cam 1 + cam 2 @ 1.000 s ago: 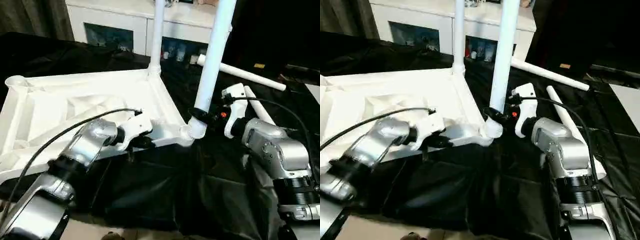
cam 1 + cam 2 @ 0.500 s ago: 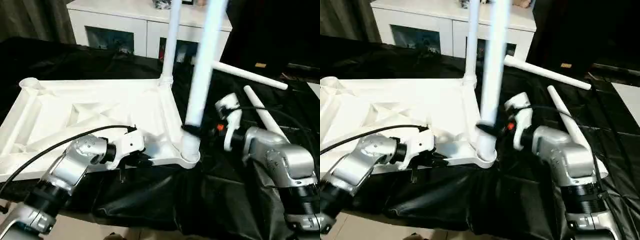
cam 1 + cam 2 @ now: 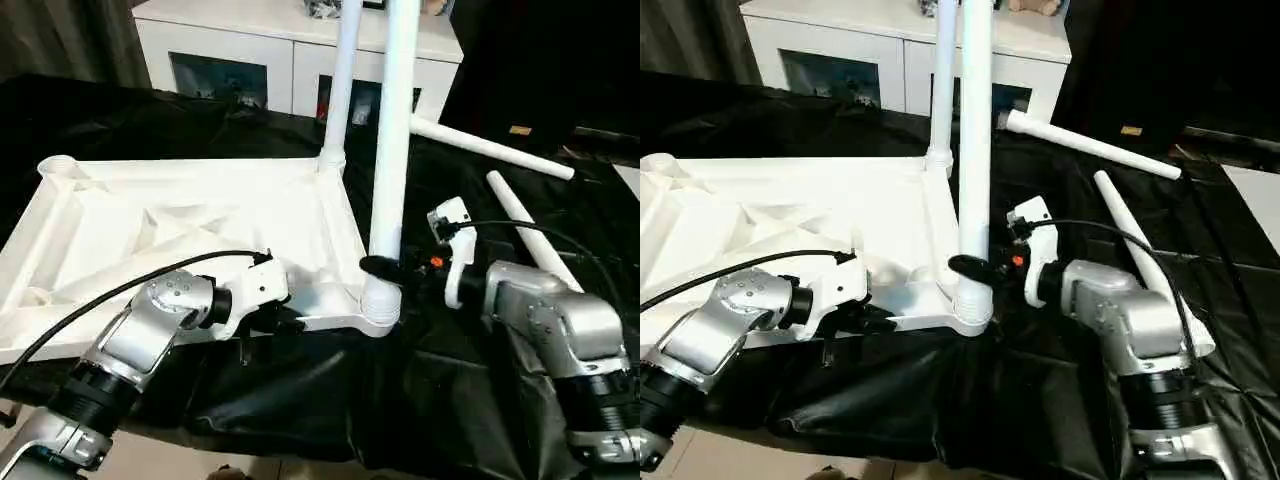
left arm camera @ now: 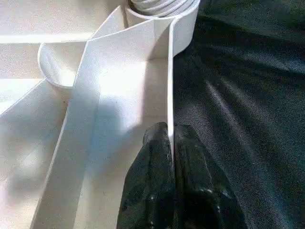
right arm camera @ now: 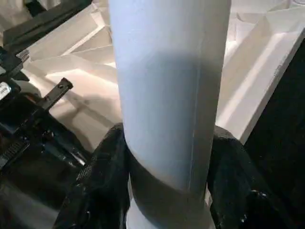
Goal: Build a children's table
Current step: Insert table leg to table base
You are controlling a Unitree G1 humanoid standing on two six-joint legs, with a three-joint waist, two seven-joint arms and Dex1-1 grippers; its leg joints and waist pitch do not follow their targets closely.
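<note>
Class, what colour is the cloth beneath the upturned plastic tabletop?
Black cloth, clearest in the left eye view.

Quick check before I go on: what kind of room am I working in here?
Probably a home living room: a white cabinet with dark glass doors stands behind, and the upturned tabletop lies on a black cloth, not a workbench.

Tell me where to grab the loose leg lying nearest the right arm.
Grip the leg around its middle, coming from above with the claw across its length. It lies flat on the black cloth, round and tapered, so the midsection is likely the best-balanced hold.
</note>
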